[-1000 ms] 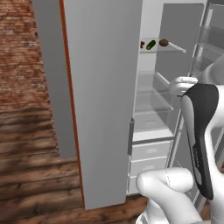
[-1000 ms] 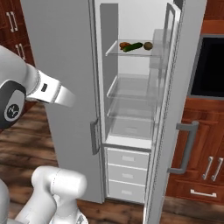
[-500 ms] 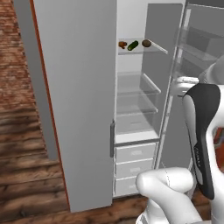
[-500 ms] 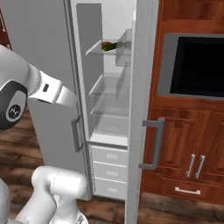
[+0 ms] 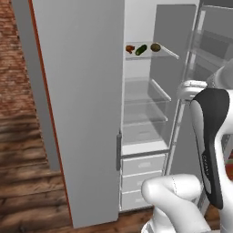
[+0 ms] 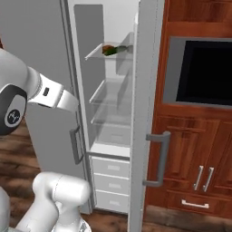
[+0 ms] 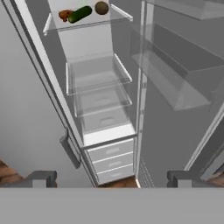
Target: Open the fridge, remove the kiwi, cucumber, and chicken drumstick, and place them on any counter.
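The fridge (image 5: 82,104) stands with its left door shut and its right door (image 6: 145,113) swung open. On the top glass shelf lie the reddish-brown chicken drumstick (image 7: 64,15), the dark green cucumber (image 7: 80,14) and the brown kiwi (image 7: 101,8), side by side. They also show as drumstick (image 5: 129,48), cucumber (image 5: 141,49) and kiwi (image 5: 155,47), and small on the shelf (image 6: 108,50). My gripper (image 7: 111,179) is open with nothing between its fingers, well back from the shelf and higher than it. The counter is out of view.
Bare glass shelves (image 7: 98,81) and white drawers (image 5: 143,164) sit below the food. Clear door bins (image 7: 175,83) jut from the open door on the right. A wood cabinet wall with a black oven (image 6: 204,70) flanks the fridge. Wood floor (image 5: 27,182) lies to the left.
The whole picture has slid left in both base views, so the base has moved; the fridge interior now sits more central. The jaws stayed open.
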